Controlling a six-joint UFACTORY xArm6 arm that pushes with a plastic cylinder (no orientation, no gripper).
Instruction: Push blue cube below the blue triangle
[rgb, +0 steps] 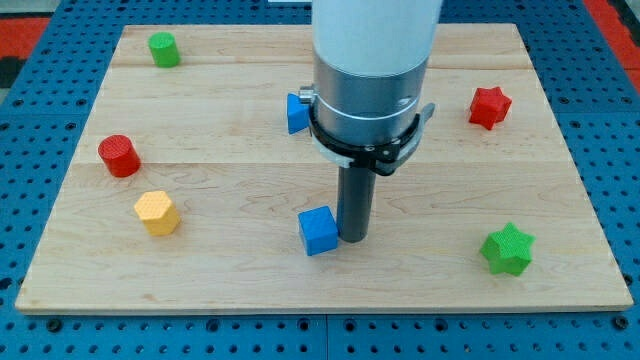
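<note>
Wooden surface (250, 180) sitting on a blue pegboard, that's the whole setup, with a handful of little blocks scattered around. The blue cube (318, 231) is near the view's bottom, about mid-board, and my tip (353, 238) is parked right up against its right side, touching or as good as. The blue triangle (296, 112) is up toward the view's top, half hidden behind the arm's big grey collar, so I can only see its left part.

Tool-wise there's nothing to open or close here: it's just a plain rod, no hold on anything, only side contact with the cube.

Honestly the cube already looks more or less below the triangle, maybe a touch to the right of it. So my guess is the step in hand is a small nudge toward the view's left to line it up. I'd keep the push short and through the cube's middle so it slides instead of spinning off a corner.

Everything else is well clear: yellow hexagon (157, 212) and red cylinder (119, 155) on the left, green cylinder (164, 49) top left, red star (489, 107) and green star (507, 249) on the right.
</note>
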